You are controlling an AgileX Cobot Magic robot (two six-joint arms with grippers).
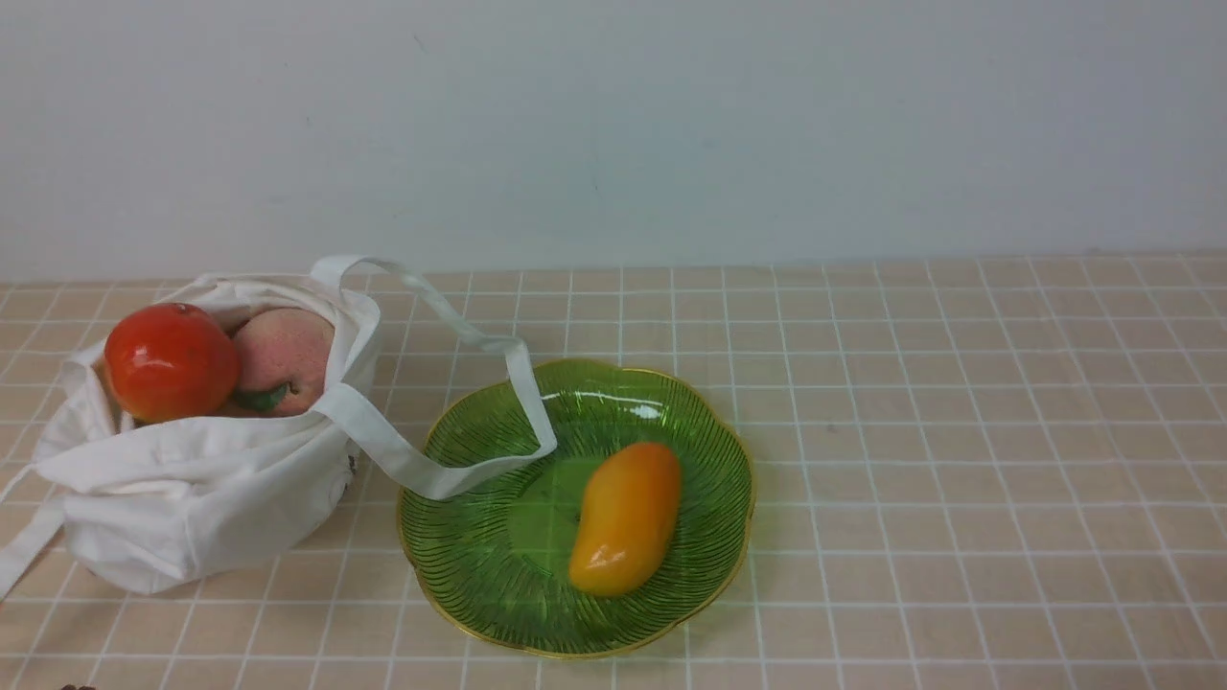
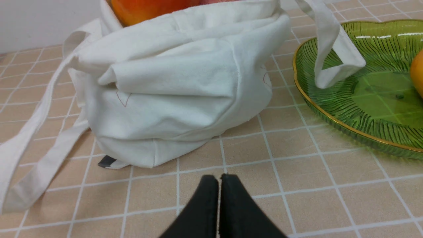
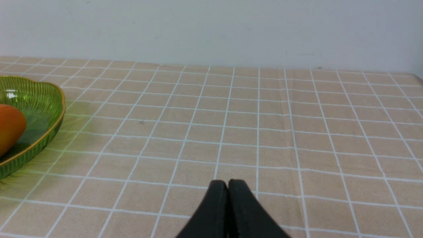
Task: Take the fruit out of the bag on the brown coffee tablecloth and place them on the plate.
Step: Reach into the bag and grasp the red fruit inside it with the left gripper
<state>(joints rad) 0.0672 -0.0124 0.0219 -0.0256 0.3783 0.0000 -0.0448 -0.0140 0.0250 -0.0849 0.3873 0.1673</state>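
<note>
beige-tan tablecloth (image 1: pixel 959 498), gridded with thin white lines, covers the whole surface from the near edge back to a plain pale wall (image 1: pixel 671 125). nearest, each wrist view shows its own black jaws pressed together with nothing between them: the left gripper (image 2: pixel 219 180) faces the bag's near side, and the right gripper (image 3: pixel 228 185) points over bare cloth to the right of the plate. neither shows in the front view.

on the left sits the white cloth bag (image 1: pixel 192 489), slumped and open at the top, with a red-orange pomegranate (image 1: pixel 171 362) and a pink peach (image 1: pixel 288 353) touching in its mouth. just beside it is the green glass plate (image 1: pixel 460 565) with a gold rim, holding a yellow-orange mango (image 1: pixel 625 517) right of centre. one strap handle (image 1: pixel 522 383) loops from the bag over the plate's left rim and rests inside the dish, apart from the mango.

the left wrist view adds a second strap (image 2: pixel 29 165) trailing on the cloth and a small dark tag (image 2: pixel 106 161) at the bag's base. the right wrist view catches only the plate's edge and the mango's end.
</note>
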